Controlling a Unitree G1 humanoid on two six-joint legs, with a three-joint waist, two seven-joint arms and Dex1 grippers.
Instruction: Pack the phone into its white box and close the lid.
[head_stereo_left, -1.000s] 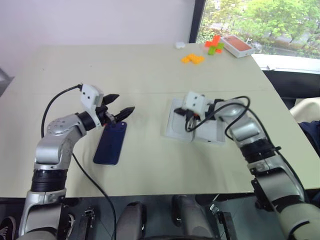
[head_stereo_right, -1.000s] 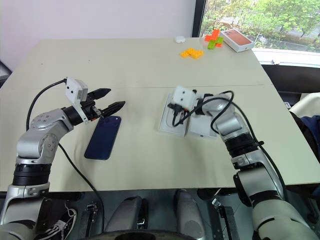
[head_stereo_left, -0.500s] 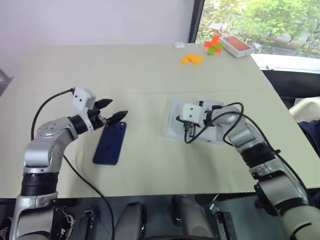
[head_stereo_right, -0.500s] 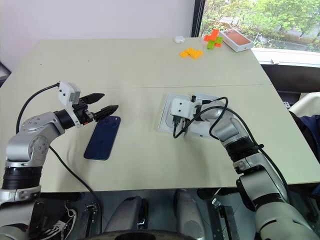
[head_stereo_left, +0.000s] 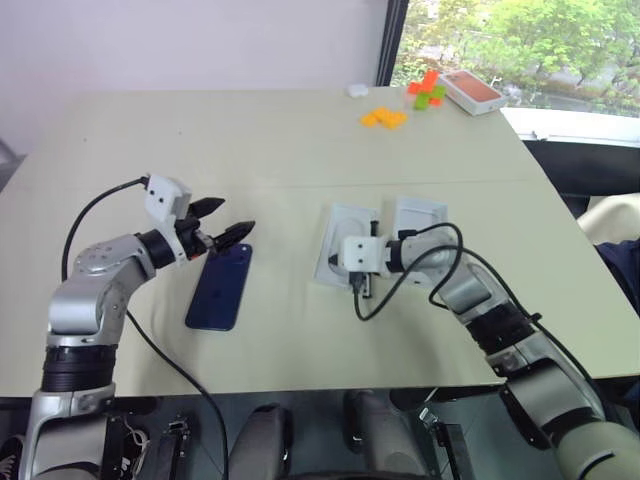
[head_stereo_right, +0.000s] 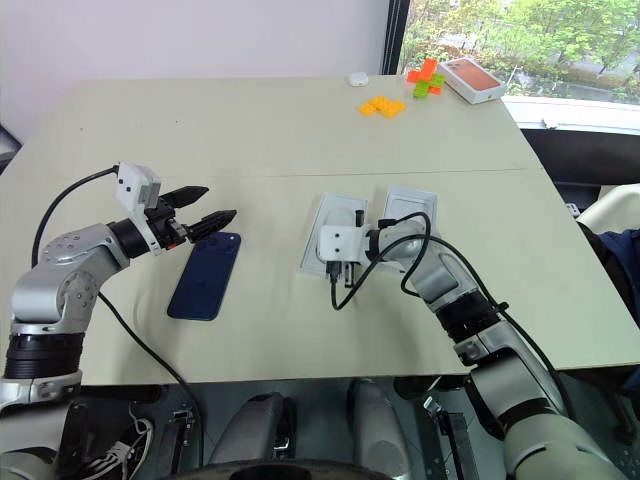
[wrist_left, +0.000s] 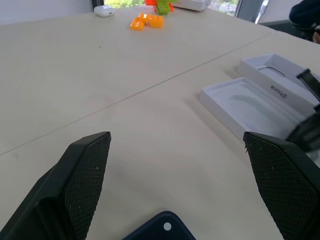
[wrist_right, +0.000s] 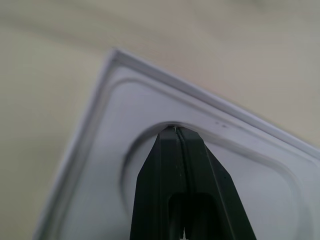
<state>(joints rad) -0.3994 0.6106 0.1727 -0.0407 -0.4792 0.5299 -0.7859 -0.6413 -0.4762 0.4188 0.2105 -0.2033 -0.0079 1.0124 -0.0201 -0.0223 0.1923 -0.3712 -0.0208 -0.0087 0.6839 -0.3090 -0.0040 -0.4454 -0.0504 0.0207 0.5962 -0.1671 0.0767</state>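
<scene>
Item: slim dark navy-blue glossy phone (head_stereo_left: 221, 286), lying flat on the beige worktop (head_stereo_left: 270, 150), unpacked; placed well apart from the packaging, ready for pickup.

Left hand (head_stereo_left: 228, 222): fingers spread wide, holding nothing, poised just above the phone's far end, apparently staged for a grasp.

Flat white plastic insert with oval recess (head_stereo_left: 345, 242): right of the phone. Right hand (wrist_right: 181, 145), fingers pressed together, empty, tips down in the recess, probably to nudge the insert aside.

Shallow white rectangular box part (head_stereo_left: 418, 224): just beside the insert, open; printed lettering on its outer side suggests the lid. No tray told apart.
</scene>
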